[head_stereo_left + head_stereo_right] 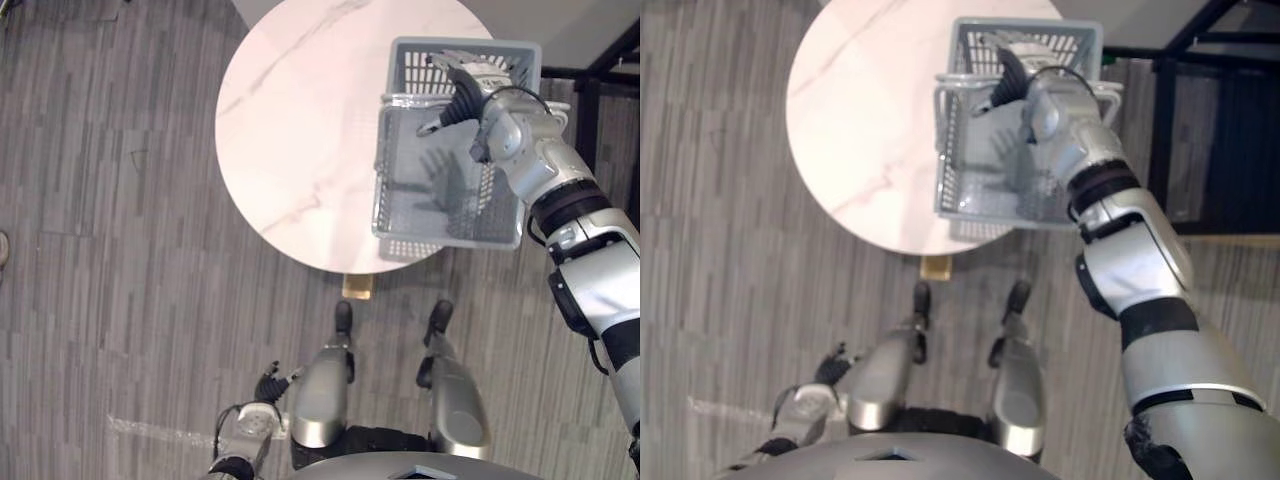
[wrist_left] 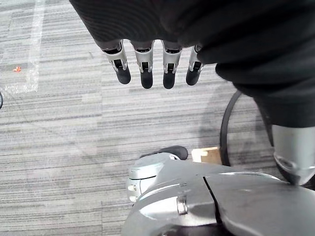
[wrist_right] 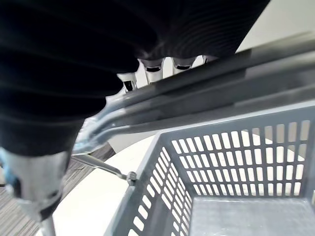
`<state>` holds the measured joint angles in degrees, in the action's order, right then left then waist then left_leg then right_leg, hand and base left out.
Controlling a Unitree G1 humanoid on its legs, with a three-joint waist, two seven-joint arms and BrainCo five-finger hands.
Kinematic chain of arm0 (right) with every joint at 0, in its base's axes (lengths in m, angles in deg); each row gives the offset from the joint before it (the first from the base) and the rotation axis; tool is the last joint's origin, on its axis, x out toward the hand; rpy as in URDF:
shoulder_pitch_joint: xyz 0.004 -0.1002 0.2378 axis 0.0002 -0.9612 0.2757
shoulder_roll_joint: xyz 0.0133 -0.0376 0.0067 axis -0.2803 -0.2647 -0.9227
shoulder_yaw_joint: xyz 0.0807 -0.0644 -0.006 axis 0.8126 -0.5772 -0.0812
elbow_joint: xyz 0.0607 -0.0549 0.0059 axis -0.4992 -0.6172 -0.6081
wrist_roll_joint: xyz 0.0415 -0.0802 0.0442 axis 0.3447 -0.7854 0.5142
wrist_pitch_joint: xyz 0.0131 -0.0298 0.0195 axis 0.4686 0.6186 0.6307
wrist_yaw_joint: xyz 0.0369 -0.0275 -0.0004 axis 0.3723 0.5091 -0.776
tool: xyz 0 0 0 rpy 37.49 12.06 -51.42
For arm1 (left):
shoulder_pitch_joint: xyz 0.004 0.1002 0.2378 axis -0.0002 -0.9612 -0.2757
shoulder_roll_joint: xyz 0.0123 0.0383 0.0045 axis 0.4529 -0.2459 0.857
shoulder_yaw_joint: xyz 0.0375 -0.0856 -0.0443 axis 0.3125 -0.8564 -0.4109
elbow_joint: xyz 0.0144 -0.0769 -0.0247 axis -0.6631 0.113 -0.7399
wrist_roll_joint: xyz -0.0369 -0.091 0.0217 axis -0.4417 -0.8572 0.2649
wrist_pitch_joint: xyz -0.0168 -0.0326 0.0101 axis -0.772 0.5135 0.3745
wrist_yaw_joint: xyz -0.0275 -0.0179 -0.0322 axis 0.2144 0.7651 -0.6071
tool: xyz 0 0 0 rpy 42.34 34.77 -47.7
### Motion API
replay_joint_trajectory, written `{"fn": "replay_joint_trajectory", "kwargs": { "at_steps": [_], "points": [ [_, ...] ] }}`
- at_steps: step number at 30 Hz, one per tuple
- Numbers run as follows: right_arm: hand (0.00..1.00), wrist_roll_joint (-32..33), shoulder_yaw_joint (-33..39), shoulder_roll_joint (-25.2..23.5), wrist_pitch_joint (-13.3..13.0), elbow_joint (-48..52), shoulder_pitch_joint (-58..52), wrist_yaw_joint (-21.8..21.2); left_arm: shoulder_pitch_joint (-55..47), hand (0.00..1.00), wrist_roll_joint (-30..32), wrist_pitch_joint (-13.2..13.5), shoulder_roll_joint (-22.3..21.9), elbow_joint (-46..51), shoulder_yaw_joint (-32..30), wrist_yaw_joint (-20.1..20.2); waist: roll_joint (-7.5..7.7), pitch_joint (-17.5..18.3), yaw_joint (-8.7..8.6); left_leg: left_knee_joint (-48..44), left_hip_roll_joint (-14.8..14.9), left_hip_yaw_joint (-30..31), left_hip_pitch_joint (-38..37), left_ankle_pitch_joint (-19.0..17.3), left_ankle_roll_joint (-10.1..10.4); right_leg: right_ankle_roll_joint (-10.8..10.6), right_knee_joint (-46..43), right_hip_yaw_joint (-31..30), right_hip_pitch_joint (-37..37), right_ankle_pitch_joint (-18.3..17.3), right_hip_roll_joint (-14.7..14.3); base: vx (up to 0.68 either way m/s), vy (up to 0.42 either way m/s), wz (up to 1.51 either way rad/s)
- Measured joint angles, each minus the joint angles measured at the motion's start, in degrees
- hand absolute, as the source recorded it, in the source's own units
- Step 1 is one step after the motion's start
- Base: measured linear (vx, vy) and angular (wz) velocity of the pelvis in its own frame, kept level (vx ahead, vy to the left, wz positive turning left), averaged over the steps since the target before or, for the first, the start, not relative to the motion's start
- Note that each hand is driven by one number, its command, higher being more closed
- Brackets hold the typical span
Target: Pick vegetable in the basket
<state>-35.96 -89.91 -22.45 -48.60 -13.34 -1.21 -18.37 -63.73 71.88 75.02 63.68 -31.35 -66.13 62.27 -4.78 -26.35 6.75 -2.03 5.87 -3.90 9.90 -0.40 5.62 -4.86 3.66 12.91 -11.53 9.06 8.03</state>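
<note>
Grey plank floor (image 1: pixel 100 250) surrounds the round marble counter (image 1: pixel 300 130), whose right edge carries the grey basket (image 1: pixel 445 232); the eye views set the right hand (image 1: pixel 468 88) above that edge, its wrist view adds metal handles (image 3: pixel 197 93) crossing its fingers, so I cannot tell its grip, and the left hand (image 2: pixel 146 69) hangs relaxed off the counter's near side.

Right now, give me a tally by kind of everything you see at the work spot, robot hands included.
Tables: 1, the round table.
Baskets: 1, the grey basket, standing on the table's edge.
Hands: 2, the right hand over the basket's handles, the left hand hanging low above the floor.
Total: 4.
</note>
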Motion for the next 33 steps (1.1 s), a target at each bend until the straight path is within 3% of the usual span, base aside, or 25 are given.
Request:
{"fn": "replay_joint_trajectory", "kwargs": {
  "at_steps": [7,33],
  "points": [
    [0.00,0.00,-0.19,0.01,0.03,-0.21,0.47,-0.20,1.33,0.00,0.00,-0.01,0.05,0.08,-1.73,-0.99,0.87,-0.47,0.18,0.53,-0.11,1.60,0.95,1.08,0.04,0.00,-0.18,1.58,-0.24,0.00,0.15,0.00,0.007,0.12],
    [0.00,0.02,2.75,0.71,-1.33,-3.31,0.26,2.02,1.40,0.00,-0.33,0.05,1.24,0.11,-1.71,-1.00,0.88,-0.47,-0.12,3.19,-0.15,0.65,0.78,2.99,0.11,-0.04,-0.79,0.43,-2.23,0.24,0.18,0.01,0.006,-0.02]
  ]
}}
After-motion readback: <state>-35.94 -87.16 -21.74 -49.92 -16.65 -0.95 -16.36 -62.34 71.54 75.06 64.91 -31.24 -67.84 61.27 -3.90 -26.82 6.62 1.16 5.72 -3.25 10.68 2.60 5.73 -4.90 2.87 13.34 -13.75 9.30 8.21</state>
